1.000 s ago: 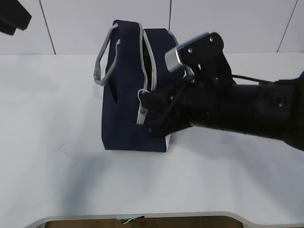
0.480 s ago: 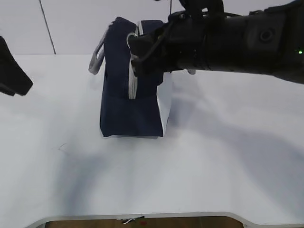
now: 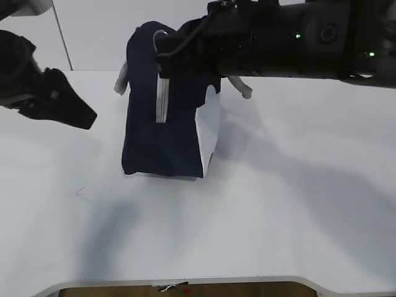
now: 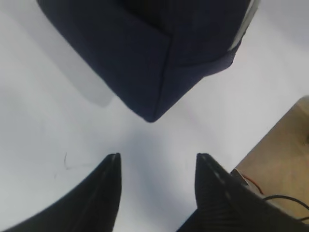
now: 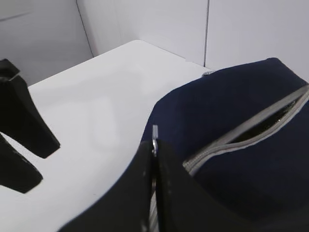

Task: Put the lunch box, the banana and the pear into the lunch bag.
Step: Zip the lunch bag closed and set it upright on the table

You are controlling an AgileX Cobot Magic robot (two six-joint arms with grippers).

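Navy-blue lunch bag (image 3: pixel 162 133) stands on our white worktop (image 3: pixel 297 204). Our right end effector (image 5: pixel 154 145) is clamped on its zipper pull (image 5: pixel 155 133); our left end effector (image 4: pixel 157 162) hovers nearby, fingers apart.

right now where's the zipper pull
In the right wrist view the zipper pull is pinched in the shut right tool, at the near end of the bag; the zipper beyond is partly open.

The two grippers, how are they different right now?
The right gripper is shut, pinching the zipper pull up on the lunch bag. The left gripper is open and holds nothing, off to the bag's side above the table. Both are black.
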